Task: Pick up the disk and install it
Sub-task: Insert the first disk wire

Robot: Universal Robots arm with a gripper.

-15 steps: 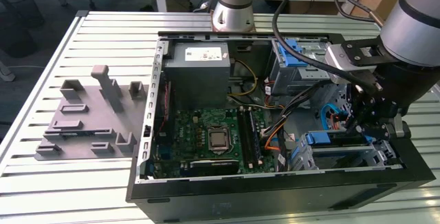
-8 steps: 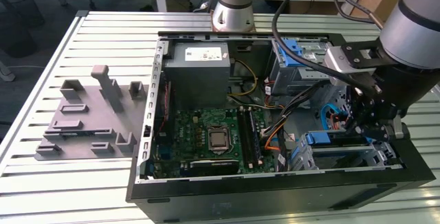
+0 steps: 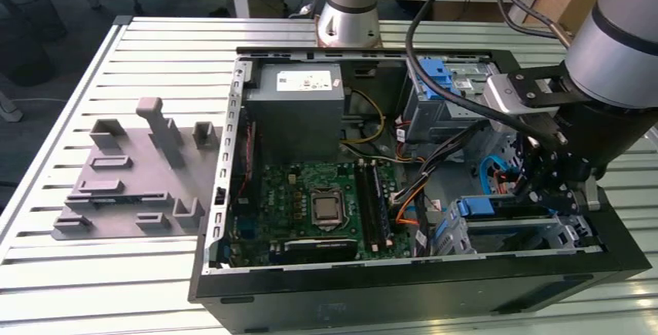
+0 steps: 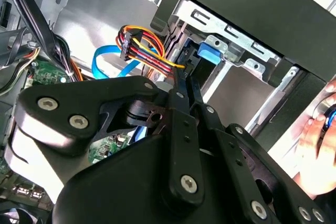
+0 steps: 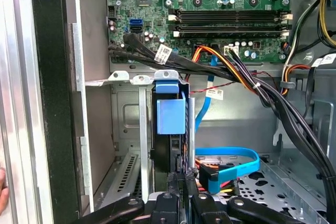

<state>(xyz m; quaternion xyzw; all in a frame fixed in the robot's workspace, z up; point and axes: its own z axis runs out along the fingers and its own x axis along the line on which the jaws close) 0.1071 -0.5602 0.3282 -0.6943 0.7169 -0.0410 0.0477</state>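
In the exterior view, a grey fixture plate [image 3: 139, 173] with upright pegs lies on the slatted table [image 3: 62, 119] toward the exterior view's left, right beside the open computer case [image 3: 411, 273]. Inside the case, the green motherboard [image 3: 308, 208] sits left of centre, with the grey power supply box [image 3: 298, 108] behind it and a bundle of cables [image 3: 411, 189] running beside it. Farther to the exterior view's right, the arm reaches down into the case, and the gripper [image 3: 550, 189] hangs just above the drive cage [image 3: 514, 231] at the case's near right corner. The disk [image 3: 504, 206] stands on edge in that cage, its blue rail showing at the top, directly beneath the gripper. In the first wrist view, the disk [image 5: 170, 129] sits upright in the metal cage slot, a blue tab on its end, and the gripper [image 5: 181, 179] has its narrow fingers [image 5: 174, 182] pressed close together against the disk's near edge; whether they actually pinch it I cannot tell. In the second wrist view, the gripper [image 4: 184, 82] is near another blue tab, at the other end of the disk [image 4: 207, 53], and a person's hand [image 4: 315, 150] rests outside the case wall.
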